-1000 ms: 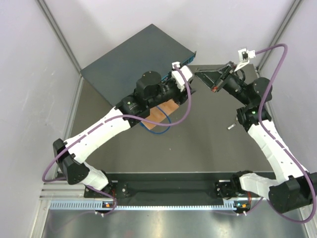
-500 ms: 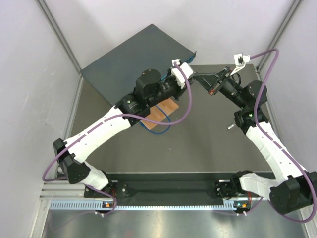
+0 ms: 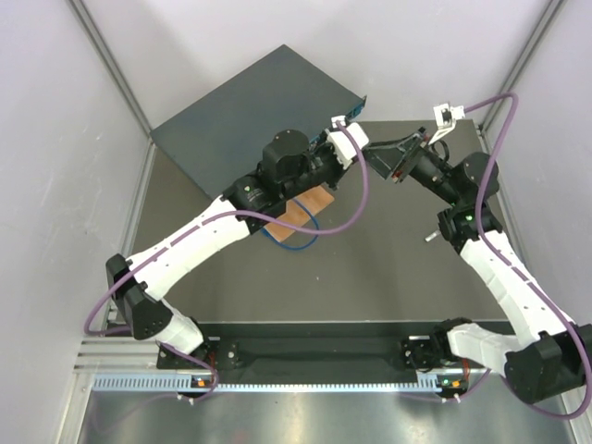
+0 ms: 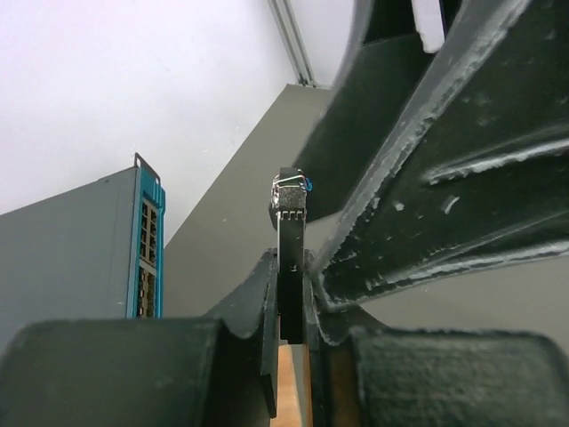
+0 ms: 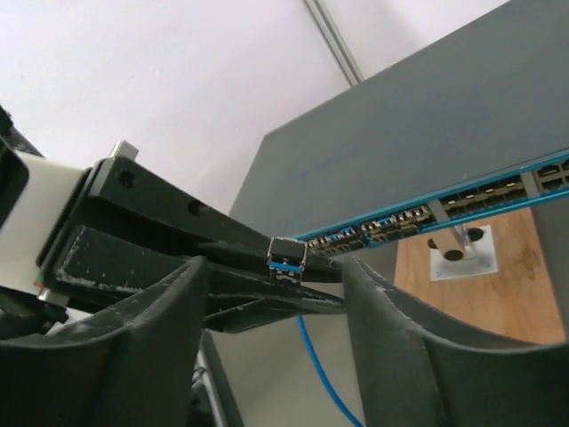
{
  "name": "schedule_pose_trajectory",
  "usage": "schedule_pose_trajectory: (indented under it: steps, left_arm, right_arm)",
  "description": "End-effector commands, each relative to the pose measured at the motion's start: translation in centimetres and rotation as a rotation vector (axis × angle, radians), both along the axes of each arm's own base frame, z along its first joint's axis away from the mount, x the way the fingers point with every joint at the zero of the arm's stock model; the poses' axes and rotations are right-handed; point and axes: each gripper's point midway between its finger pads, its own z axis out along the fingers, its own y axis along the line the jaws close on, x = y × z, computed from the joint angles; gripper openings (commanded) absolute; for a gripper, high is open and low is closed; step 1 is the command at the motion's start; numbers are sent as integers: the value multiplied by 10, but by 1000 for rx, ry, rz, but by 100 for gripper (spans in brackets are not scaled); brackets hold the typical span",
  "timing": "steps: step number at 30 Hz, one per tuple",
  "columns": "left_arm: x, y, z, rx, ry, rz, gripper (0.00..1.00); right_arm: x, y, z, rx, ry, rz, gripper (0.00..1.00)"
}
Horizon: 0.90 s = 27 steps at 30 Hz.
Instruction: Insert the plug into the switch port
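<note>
Table [image 3: 388, 277] lies grey under both my arms, with white walls round it. Over its far left part the switch [image 3: 250, 111] is held up on a stand, skewed, a dark teal box. Its narrow face with the row of ports [image 5: 444, 209] is turned toward my wrists. A wooden board [image 5: 484, 285] lies on the table just in front of that face, partly under my left arm. A blue cable [image 5: 324, 374] curls on the table by the board's near edge.

My two pincers meet in the air near the right end of the port face. My left pincer [image 4: 289, 267] is clamped tight on the plug [image 5: 287, 256], a thin dark piece with a metal tip and a bit of blue at the end. The plug stands out past my left fingertips, gripped by its rear part. From my left wrist I see it apart from the switch, off to the right of the ports, with none of it in a port.

My right pincer [image 5: 274, 267] is spread wide, its fingers [image 5: 151, 347] on either side of the plug and the left pincer's tips. They grip nothing. One right finger lies close beside my left pincer; I cannot tell whether they touch.
</note>
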Motion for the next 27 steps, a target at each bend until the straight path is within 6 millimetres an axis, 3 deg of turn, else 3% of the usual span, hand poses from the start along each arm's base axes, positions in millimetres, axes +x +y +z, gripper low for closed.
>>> schedule_pose_trajectory:
  steps: [1, 2, 3, 5, 7, 8, 9, 10, 11, 12, 13, 14, 15, 16, 17, 21, 27]
  left_arm:
    - [-10, 6, 19, 21, -100, -37, 0]
    - [-14, 8, 10, 47, -103, -57, 0]
    - [-20, 13, 14, 56, -126, -74, 0]
    - [-29, 17, -1, 142, -175, -127, 0]
    - [-39, 28, 2, 194, -267, -160, 0]
    - [-42, 30, -13, 236, -276, -181, 0]
    - [-53, 32, -12, 258, -317, -217, 0]
    - [-57, 33, -16, 325, -403, -251, 0]
    - [-61, 34, -31, 377, -425, -276, 0]
    - [-73, 35, -28, 393, -482, -299, 0]
    - [-76, 35, -33, 453, -573, -324, 0]
    - [-81, 36, -50, 505, -603, -351, 0]
    - [-92, 35, -48, 519, -667, -375, 0]
    - [-92, 36, -51, 568, -748, -379, 0]
    - [-95, 36, -66, 603, -769, -395, 0]
    - [-105, 33, -79, 687, -886, -410, 0]
    - [-101, 31, -87, 795, -994, -318, 0]
  right_arm:
    - [-17, -4, 16, -56, -62, 35, 65]
    - [-15, -7, 11, -88, -45, 31, 70]
    - [-13, -14, -7, -171, -21, 33, 73]
    - [-15, -21, -8, -253, -25, 41, 81]
    - [-18, -31, -22, -364, -7, 58, 85]
    - [-25, -31, -24, -403, -29, 95, 89]
    - [-23, -33, -33, -492, -85, 107, 89]
    - [-33, -34, -37, -529, -60, 140, 88]
    - [-38, -35, -43, -557, -46, 175, 86]
    - [-40, -35, -42, -623, -141, 209, 84]
    - [-44, -35, -47, -642, -138, 242, 81]
    - [-58, -37, -62, -663, -68, 296, 78]
    - [-60, -36, -65, -699, -115, 329, 77]
    - [-65, -36, -70, -714, -110, 355, 77]
    - [-75, -36, -77, -726, -83, 389, 72]
    - [-93, -25, -94, -793, -115, 454, 69]
    - [-107, -17, -116, -804, -123, 426, 68]
